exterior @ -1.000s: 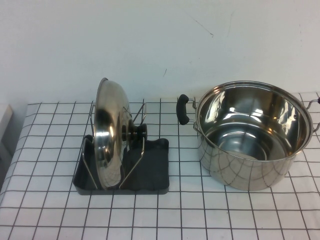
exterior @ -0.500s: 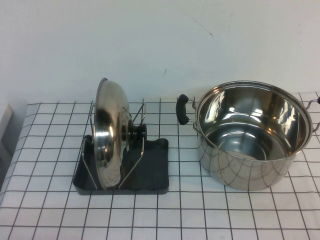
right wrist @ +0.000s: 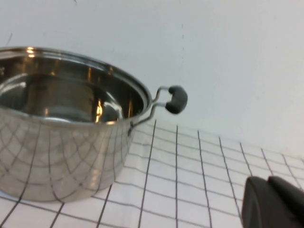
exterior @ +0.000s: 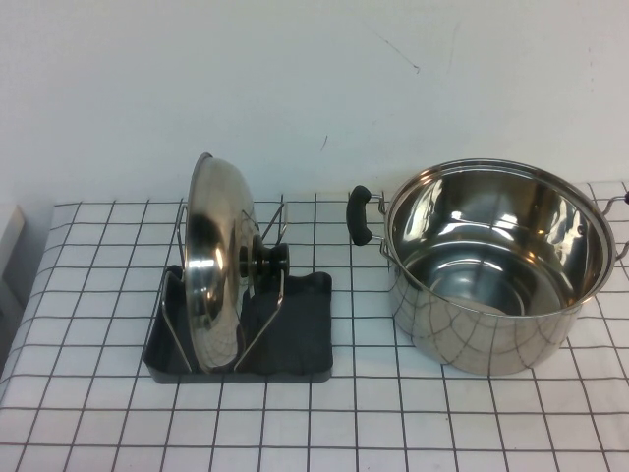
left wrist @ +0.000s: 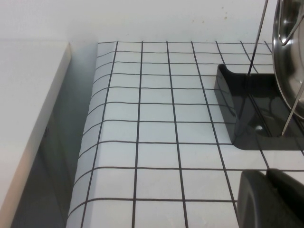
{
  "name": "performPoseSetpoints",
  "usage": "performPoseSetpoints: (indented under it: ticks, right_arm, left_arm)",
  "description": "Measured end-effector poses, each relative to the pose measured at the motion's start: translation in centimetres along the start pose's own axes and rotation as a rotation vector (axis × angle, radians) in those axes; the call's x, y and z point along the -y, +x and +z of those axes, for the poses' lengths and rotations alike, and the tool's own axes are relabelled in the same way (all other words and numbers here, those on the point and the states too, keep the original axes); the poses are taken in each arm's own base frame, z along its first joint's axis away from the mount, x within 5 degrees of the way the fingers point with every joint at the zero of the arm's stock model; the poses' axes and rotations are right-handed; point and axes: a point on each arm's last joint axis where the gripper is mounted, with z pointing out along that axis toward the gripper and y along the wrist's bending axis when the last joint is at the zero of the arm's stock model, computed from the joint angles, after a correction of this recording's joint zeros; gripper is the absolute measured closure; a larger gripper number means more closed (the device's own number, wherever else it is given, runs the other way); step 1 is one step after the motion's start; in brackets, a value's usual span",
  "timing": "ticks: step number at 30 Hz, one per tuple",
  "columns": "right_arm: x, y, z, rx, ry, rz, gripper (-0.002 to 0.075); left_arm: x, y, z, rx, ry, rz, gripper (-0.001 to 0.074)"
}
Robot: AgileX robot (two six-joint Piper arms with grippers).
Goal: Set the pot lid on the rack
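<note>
The shiny steel pot lid (exterior: 211,265) stands on edge in the black rack (exterior: 295,339), held between its wire dividers, with its black knob (exterior: 270,261) facing right. Neither arm shows in the high view. In the left wrist view my left gripper (left wrist: 267,173) is shut and empty, low over the checked cloth a short way from the rack's corner (left wrist: 247,109) and the lid's rim (left wrist: 289,57). In the right wrist view my right gripper (right wrist: 268,179) is shut and empty, off to the pot's right side.
The deep steel pot (exterior: 491,265) stands open to the right of the rack, with black side handles (exterior: 361,214); it also shows in the right wrist view (right wrist: 61,137). The table's left edge drops off beside a white ledge (left wrist: 28,118).
</note>
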Motion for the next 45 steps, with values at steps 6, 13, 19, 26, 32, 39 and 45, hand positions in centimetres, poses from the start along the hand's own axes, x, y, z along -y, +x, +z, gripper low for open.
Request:
performPoseSetpoints:
  ticks: [6, 13, 19, 26, 32, 39, 45]
  right_arm:
    - [-0.7, 2.8, 0.7, -0.075, -0.015, 0.034, 0.0727]
    - [-1.5, 4.0, 0.4, -0.22, -0.091, 0.061, 0.0727]
    - [-1.2, 4.3, 0.4, -0.249, -0.044, 0.145, 0.0727]
    - [-0.7, 4.4, 0.4, -0.263, 0.012, 0.224, 0.0727]
    - [-0.7, 4.4, 0.4, -0.264, 0.016, 0.229, 0.0727]
    - [-0.7, 4.4, 0.4, -0.263, 0.012, 0.229, 0.0727]
    - [-0.8, 4.4, 0.4, -0.262, 0.005, 0.229, 0.0727]
  left_arm:
    - [0.0, 0.0, 0.0, 0.0, 0.0, -0.003, 0.0737]
    - [0.0, 0.0, 0.0, 0.0, 0.0, -0.003, 0.0737]
    - [0.0, 0.0, 0.0, 0.0, 0.0, -0.003, 0.0737]
    - [0.0, 0.0, 0.0, 0.0, 0.0, -0.003, 0.0737]
    - [0.0, 0.0, 0.0, 0.0, 0.0, -0.003, 0.0737]
    - [0.0, 0.0, 0.0, 0.0, 0.0, -0.003, 0.0737]
    - [0.0, 0.0, 0.0, 0.0, 0.0, -0.003, 0.0737]
